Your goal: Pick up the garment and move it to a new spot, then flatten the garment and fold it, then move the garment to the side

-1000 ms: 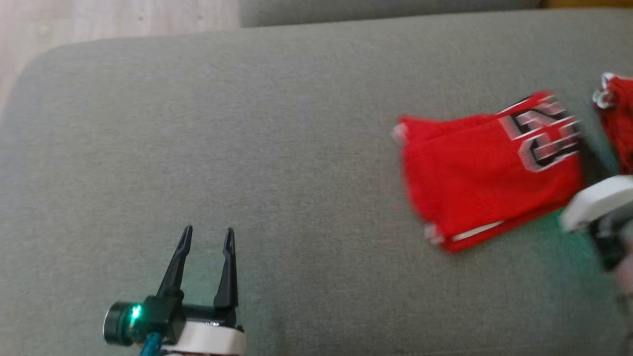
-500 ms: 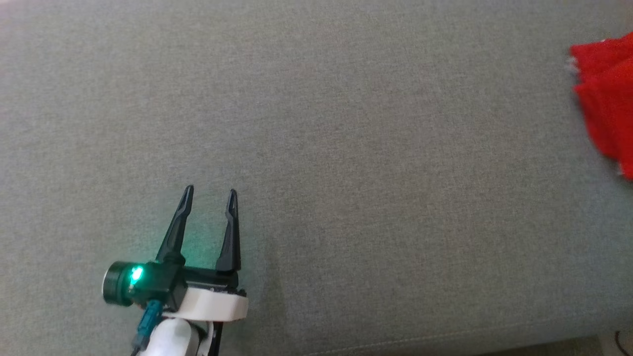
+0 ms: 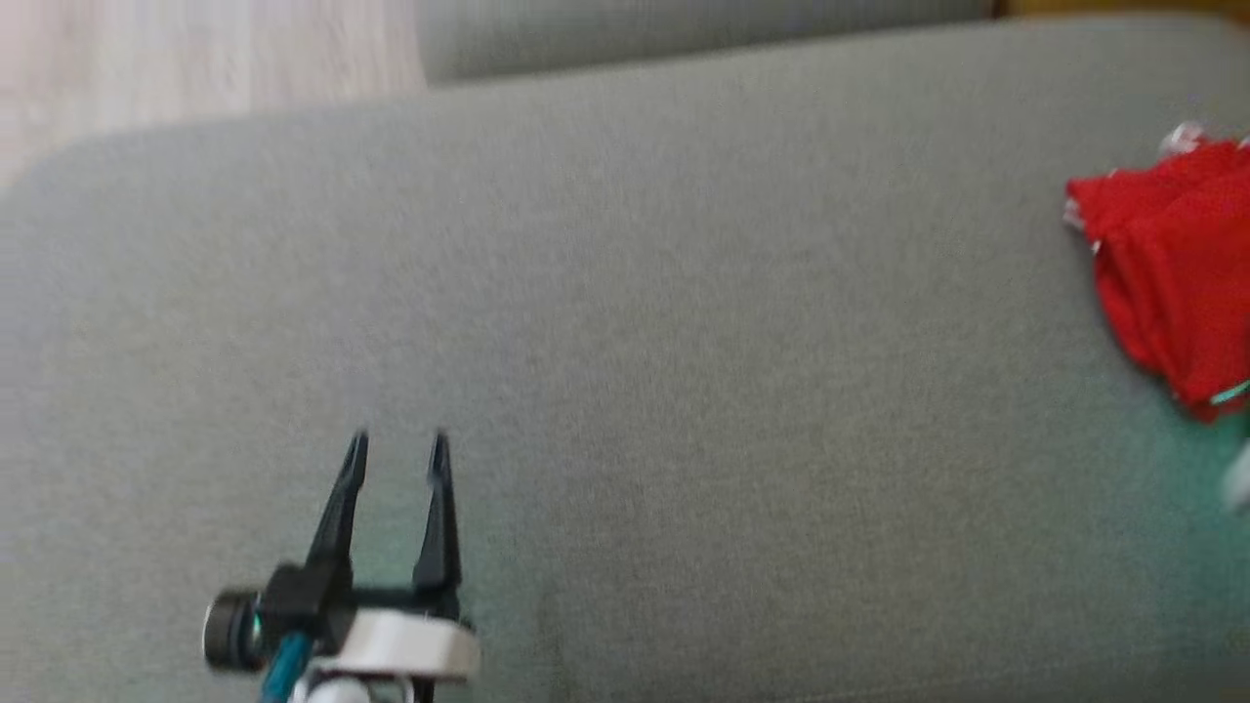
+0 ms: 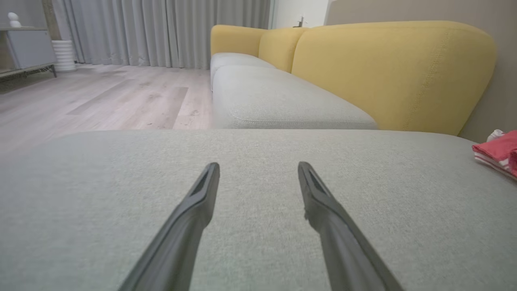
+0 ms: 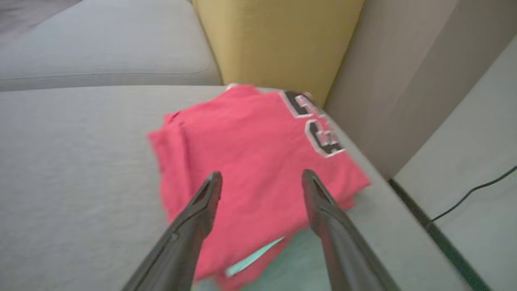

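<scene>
Motion smears the whole head view. There the red garment (image 3: 1167, 283) is cut by the right edge, so its far part and its print are out of frame. Below it, a pale blur (image 3: 1238, 478) at the same edge is perhaps part of the right arm; too little shows to tell. The left gripper (image 3: 398, 439) loses its wrist at the bottom edge. In the right wrist view the garment's black-and-white print (image 5: 319, 125) is too blurred to read, and the right gripper (image 5: 261, 174) fingers hide part of its near hem.
</scene>
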You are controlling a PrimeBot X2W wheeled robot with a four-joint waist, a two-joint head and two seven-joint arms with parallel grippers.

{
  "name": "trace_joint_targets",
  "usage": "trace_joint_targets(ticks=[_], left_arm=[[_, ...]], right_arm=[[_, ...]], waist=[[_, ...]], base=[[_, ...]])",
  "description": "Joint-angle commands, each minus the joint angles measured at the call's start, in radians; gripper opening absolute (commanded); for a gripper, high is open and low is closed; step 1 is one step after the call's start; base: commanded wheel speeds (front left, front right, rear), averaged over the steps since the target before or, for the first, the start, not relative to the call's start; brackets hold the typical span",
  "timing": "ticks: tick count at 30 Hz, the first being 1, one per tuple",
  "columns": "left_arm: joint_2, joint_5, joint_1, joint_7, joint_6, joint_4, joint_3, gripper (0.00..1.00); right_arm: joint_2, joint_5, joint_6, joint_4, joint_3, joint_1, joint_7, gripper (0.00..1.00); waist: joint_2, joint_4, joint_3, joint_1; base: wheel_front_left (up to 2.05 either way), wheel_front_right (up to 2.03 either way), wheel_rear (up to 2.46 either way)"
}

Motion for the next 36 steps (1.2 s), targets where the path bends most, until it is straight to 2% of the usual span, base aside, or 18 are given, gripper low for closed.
trace_joint_targets(ticks=[1,6,7,12,17,23,30,31,36], left_arm=[[-0.005,-0.010,0.001,-0.010,0.002,-0.018,0.041,1.00],[-0.010,-0.009,0.051,-0.010,0.010,-0.012,0.051,1.00],[-0.010,-0.009,0.051,-0.010,0.010,-0.012,0.051,1.00],[-0.008,-0.005,0.091,-0.010,-0.007,0.011,0.060,1.00],[-0.002,0.008,0.119,-0.010,-0.019,0.034,0.082,1.00],[-0.007,0.025,0.134,-0.010,-0.022,0.043,0.106,1.00],[-0.013,0.054,0.139,-0.010,-0.024,0.046,0.113,1.00],[-0.005,0.049,0.178,0.000,-0.023,0.078,0.077,0.00],[-0.005,0.033,0.195,0.011,-0.028,0.137,0.080,0.00]], right_arm=[[0.011,-0.011,0.007,-0.055,0.021,0.042,-0.019,1.00],[0.165,-0.002,0.007,-0.225,0.057,0.205,-0.031,1.00],[0.165,-0.002,0.007,-0.225,0.057,0.205,-0.031,1.00],[0.254,-0.014,0.007,-0.482,0.082,0.362,-0.032,1.00],[0.336,-0.066,0.007,-0.643,0.067,0.494,-0.032,1.00],[0.377,-0.113,0.007,-0.712,0.070,0.572,-0.033,1.00],[0.387,-0.126,0.007,-0.726,0.067,0.586,-0.033,1.00],[0.393,-0.116,0.000,-0.685,0.051,0.615,-0.019,0.00],[0.397,-0.100,0.000,-0.627,0.052,0.637,-0.013,0.00]], waist=[[0.0000,0.018,-0.114,0.0001],[0.0000,0.037,-0.191,0.0001],[0.0000,0.037,-0.191,0.0001],[0.0000,0.061,-0.245,0.0001],[0.0000,0.073,-0.278,0.0001],[0.0000,0.072,-0.293,0.0001],[0.0000,0.068,-0.296,0.0001],[0.0000,0.068,-0.296,0.0001],[0.0000,0.068,-0.294,0.0001]], base=[[0.00,0.00,0.00],[0.00,0.00,0.00],[0.00,0.00,0.00],[0.00,0.00,0.00],[0.00,0.00,0.00],[0.00,0.00,0.00],[0.00,0.00,0.00],[0.00,0.00,0.00],[0.00,0.00,0.00]])
